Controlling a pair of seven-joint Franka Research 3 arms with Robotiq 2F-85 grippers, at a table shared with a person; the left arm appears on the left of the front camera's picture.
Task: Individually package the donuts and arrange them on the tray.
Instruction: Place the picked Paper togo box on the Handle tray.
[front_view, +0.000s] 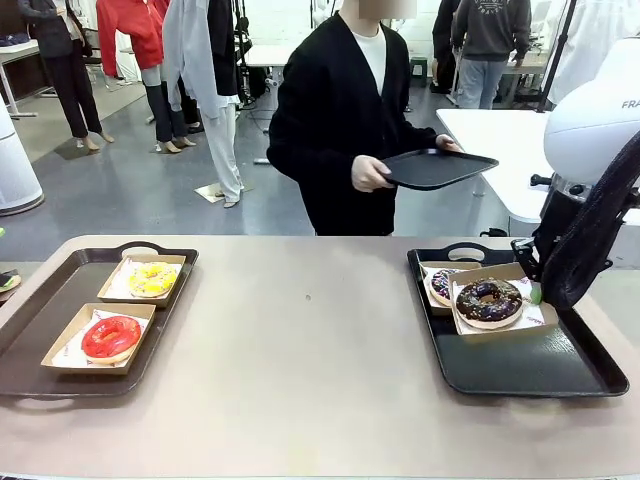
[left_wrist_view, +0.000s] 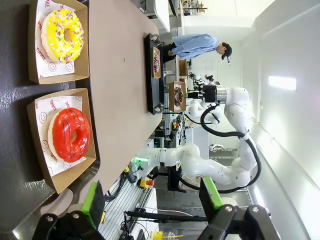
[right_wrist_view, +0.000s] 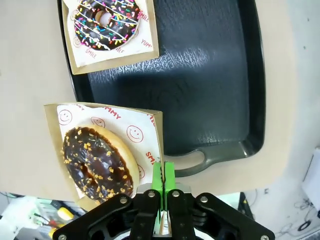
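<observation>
- Box liners are white paper w/ red print: "YUMMY", "SMILE" + smiley faces.
- Right gripper (right_wrist_view: 163, 176) is pinched shut on the rim of the cardboard box (right_wrist_view: 150, 116) w/ the choc donut (right_wrist_view: 98, 164), held above the black tray (right_wrist_view: 210, 75).
- Choc sprinkle donut (right_wrist_view: 106, 22) sits boxed further out on that tray; lots of bare textured plastic beside it.
- Left gripper (left_wrist_view: 150, 197) is wide open; red donut (left_wrist_view: 69, 134) and yellow donut (left_wrist_view: 62, 34) sit boxed ahead of it.
- Person holds a spare tray (front_view: 435, 167).
</observation>
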